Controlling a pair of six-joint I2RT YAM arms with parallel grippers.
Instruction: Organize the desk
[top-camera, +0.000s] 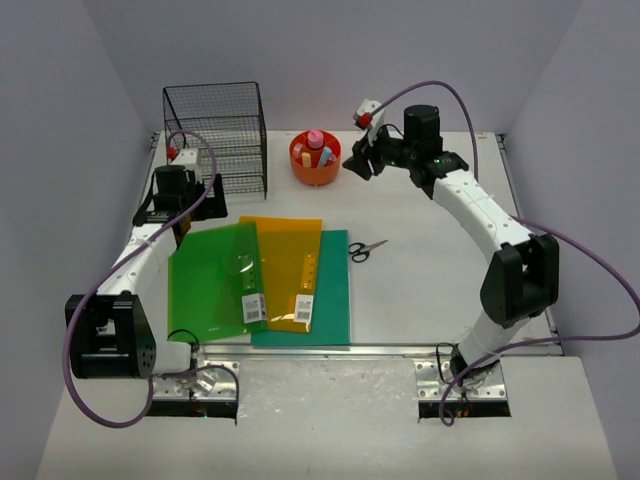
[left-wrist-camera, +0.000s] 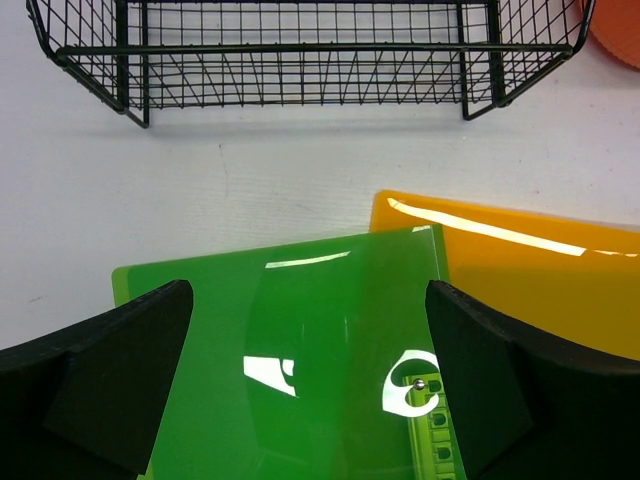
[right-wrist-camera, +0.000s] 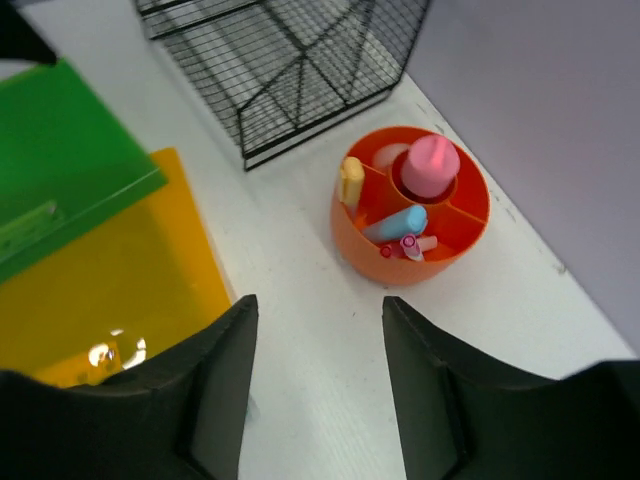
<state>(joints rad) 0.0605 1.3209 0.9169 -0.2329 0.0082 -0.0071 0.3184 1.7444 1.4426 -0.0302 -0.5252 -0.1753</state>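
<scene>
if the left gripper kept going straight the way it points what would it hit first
Most likely the wire basket, beyond the green folder: in the left wrist view it stands ahead of the fingers of the open left gripper. The green folder lies nearer, before bare desk, though depth is unclear.

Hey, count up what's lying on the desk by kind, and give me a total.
Flat translucent plastic folders, green, orange, teal: 3
Black wire mesh rack: 1
Round orange plastic pen holder: 1
Dark-handled scissors: 1
Total on the white desk: 6
</scene>
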